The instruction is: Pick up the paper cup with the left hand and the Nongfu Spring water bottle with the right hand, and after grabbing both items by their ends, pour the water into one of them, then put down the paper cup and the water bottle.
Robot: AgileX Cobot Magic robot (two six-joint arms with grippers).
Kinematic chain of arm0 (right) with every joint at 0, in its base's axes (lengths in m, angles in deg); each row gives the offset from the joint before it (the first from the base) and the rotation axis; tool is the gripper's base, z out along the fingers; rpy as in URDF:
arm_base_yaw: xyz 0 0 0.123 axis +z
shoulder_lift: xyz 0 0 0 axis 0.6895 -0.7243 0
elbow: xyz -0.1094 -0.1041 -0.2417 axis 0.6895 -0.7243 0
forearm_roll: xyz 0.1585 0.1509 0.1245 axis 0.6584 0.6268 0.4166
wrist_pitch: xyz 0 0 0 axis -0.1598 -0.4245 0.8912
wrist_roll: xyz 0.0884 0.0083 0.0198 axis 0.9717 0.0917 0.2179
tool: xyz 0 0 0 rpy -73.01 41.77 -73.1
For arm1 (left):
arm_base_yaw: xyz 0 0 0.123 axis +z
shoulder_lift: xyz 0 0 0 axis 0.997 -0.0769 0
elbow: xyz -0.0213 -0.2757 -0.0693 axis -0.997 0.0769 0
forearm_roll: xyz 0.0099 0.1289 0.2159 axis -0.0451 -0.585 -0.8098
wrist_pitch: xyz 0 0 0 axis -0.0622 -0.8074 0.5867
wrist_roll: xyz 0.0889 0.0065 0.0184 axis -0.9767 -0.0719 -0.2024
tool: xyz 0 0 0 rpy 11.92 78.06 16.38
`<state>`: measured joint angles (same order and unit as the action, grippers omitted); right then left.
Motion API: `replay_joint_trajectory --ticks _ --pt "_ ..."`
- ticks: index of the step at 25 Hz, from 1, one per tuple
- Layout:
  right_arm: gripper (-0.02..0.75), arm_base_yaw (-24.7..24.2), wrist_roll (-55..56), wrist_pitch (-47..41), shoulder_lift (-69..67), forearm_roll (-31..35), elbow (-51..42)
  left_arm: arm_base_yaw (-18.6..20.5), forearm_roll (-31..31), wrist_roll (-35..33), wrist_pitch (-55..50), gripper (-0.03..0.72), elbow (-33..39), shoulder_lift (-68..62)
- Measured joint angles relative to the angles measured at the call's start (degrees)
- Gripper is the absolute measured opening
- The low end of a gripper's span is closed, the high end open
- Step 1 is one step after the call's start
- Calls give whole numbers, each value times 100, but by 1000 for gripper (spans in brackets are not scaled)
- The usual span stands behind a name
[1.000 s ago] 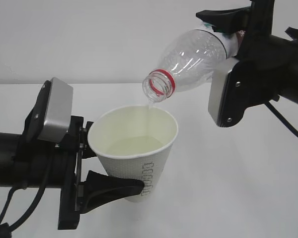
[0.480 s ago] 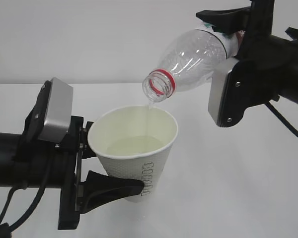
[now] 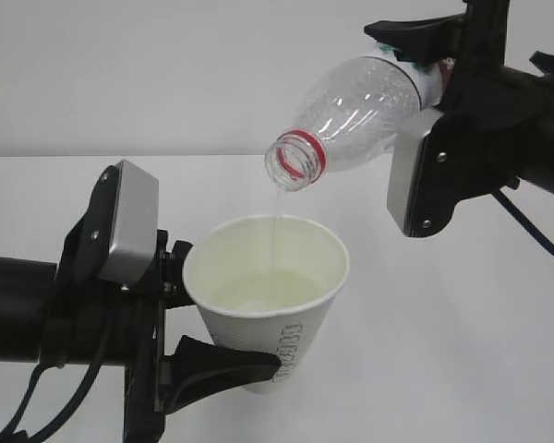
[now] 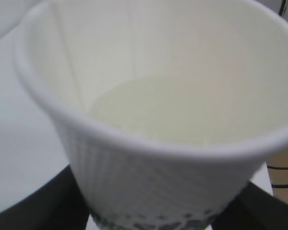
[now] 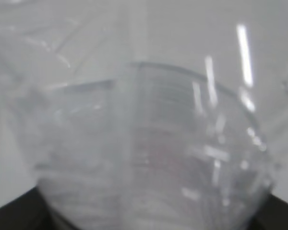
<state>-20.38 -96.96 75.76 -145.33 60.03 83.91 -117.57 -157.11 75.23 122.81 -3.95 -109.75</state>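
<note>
Right now the left hand [image 3: 223, 362] is clamped on the lower part of the cup [image 3: 268, 305], one curved black finger [image 3: 226, 365] wrapped across the front near the base. The cup stands upright, held clear above the white worktop [image 3: 443, 351], with dark grey print running down its side. Pale liquid fills the bottom of it, as the left wrist view shows [image 4: 182, 110], where the dimpled wall and rim fill the picture.

Up at the right, the right hand [image 3: 425, 55] grips the bottle [image 3: 355, 106] by its base end. The bottle is tilted mouth-down toward the left, its red neck ring and open mouth just above the cup and apart from the rim. A thin clear stream of water [image 3: 276, 217] drops from the mouth into the cup, entering nearer the back of the opening. The bottle looks almost empty, though the clear plastic makes that hard to judge.

From the right wrist view only blurred, ribbed clear plastic of the bottle [image 5: 149, 143] shows, with dark finger tips [image 5: 14, 211] at the lower corners.

The grey plate [image 3: 420, 180] on the right arm faces the camera, and a grey box module [image 3: 129, 221] sits on the left arm.
</note>
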Motion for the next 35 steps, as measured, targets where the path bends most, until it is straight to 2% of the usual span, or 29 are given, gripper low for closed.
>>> replay_joint_trajectory --ticks 5,35 --pt "494 0 -10 -4 0 0 0 0 259 -1 -32 491 0 0" --pt "494 0 -154 -13 0 0 0 0 280 -102 96 491 0 -4"
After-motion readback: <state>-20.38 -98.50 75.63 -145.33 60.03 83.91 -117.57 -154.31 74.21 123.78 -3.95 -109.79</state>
